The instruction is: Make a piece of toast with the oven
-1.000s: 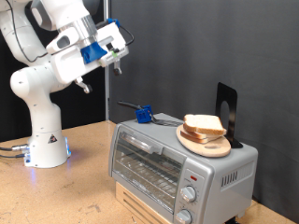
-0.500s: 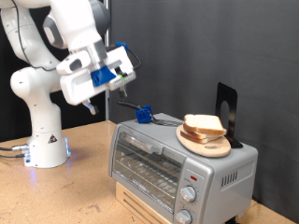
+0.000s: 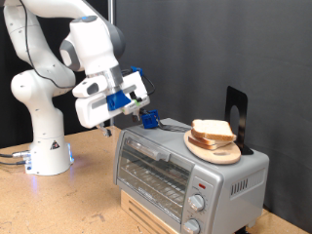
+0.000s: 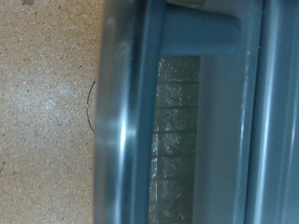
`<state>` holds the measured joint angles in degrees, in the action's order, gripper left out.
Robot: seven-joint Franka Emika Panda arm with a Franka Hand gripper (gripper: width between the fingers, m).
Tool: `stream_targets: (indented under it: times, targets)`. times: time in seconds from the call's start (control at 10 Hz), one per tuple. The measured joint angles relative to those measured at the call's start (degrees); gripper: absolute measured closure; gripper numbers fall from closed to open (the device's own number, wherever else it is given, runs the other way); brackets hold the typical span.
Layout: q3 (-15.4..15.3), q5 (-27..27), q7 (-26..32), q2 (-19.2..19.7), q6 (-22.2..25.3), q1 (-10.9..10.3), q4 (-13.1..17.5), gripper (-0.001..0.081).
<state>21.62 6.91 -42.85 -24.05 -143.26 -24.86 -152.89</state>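
Silver sheet metal forms the oven [image 3: 185,166], which we see standing on a pale wooden base on the table [image 3: 58,200] with its glass door shut. We count one oven, two round knobs [image 3: 198,204] on its front panel, two pieces of toast [image 3: 214,131], one round wooden plate [image 3: 212,147] and one arm. The pieces of toast lie on the plate on the oven's roof, towards the exterior view's right, untouched and well apart from the arm. The tool [image 3: 139,100] hangs just above the oven's upper corner on the exterior view's left, near a small blue object [image 3: 149,120] on the roof. Its fingers stand wide apart; nothing is seen between them. The wrist view looks closely along the bar handle [image 4: 201,37] and the door glass, with the speckled table beside them. We judge the step in hand to be the approach to the door handle: the door is not yet opened and the bread is not yet loaded. Opening would call for a hold on the bar and a downward swing.
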Motion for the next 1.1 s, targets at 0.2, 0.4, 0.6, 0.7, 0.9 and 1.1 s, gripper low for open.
stream_targets:
  times: [0.2, 0.4, 0.6, 0.7, 0.9, 1.1]
  targets:
    - [-1.13, 0.00, -1.66, 1.51, -3.06, 0.01, -1.55, 0.0006]
    - [-1.49, 0.00, -2.48, 3.26, -5.19, 0.03, -2.28, 0.0006]
    - [-1.46, -0.09, -2.51, 4.96, -6.31, 0.39, -2.47, 0.0006]
    - [-1.38, -0.22, -2.48, 5.24, -6.60, 0.74, -2.45, 0.0006]
    - [-1.09, -1.75, -2.39, 6.22, -6.92, 2.23, -2.48, 0.0006]
    - [-1.03, -4.83, -2.40, 7.29, -7.79, 4.40, -2.64, 0.0006]
